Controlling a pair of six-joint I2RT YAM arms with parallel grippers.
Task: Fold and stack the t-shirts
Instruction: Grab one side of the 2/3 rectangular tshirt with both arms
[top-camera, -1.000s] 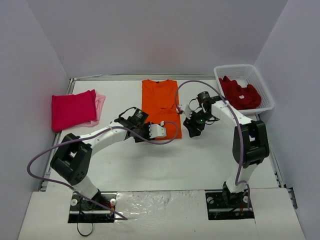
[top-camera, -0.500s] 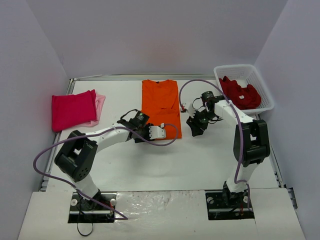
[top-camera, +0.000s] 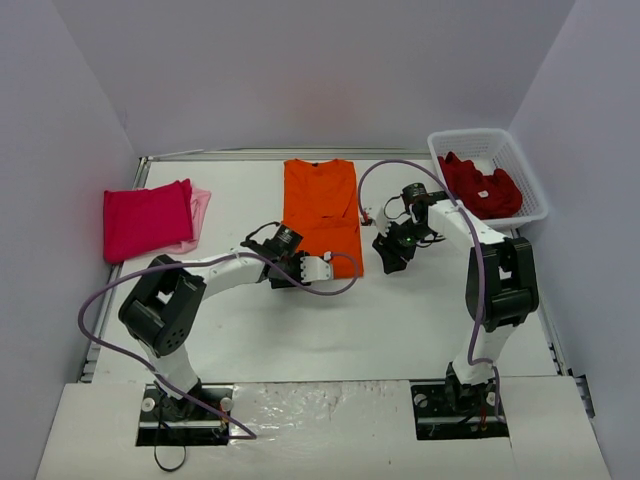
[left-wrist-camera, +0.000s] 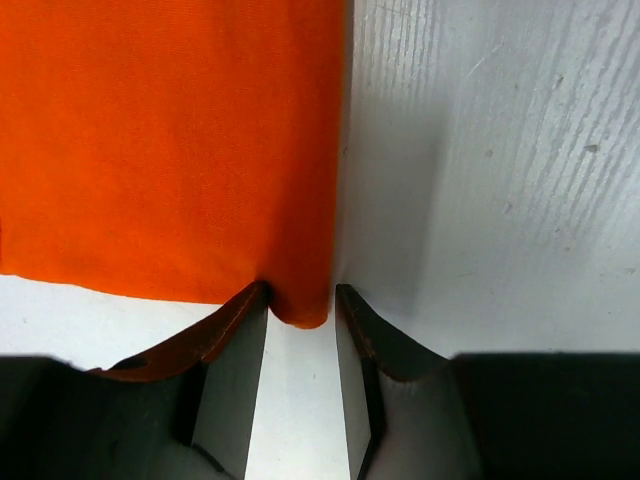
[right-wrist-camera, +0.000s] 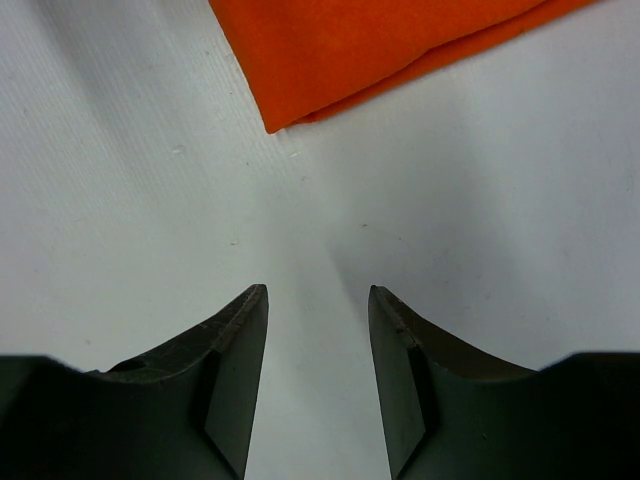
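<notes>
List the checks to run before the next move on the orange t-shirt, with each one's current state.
1. Left gripper around the orange t-shirt's near corner: ok.
2. Left gripper closed on the cloth: not ok, jaws apart.
3. Right gripper at its corner: not ok, the corner lies ahead of it.
4. Right gripper open: ok.
5. Both cloth layers between the left jaws: cannot tell.

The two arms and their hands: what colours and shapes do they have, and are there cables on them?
The left arm and the right arm have white links and bulky black joints. A lilac cable loops loosely along each one. On the left hand and the right hand, the fingers are dark, flat wedges that narrow to the tips. I see small white markings on the wrist joints.
</notes>
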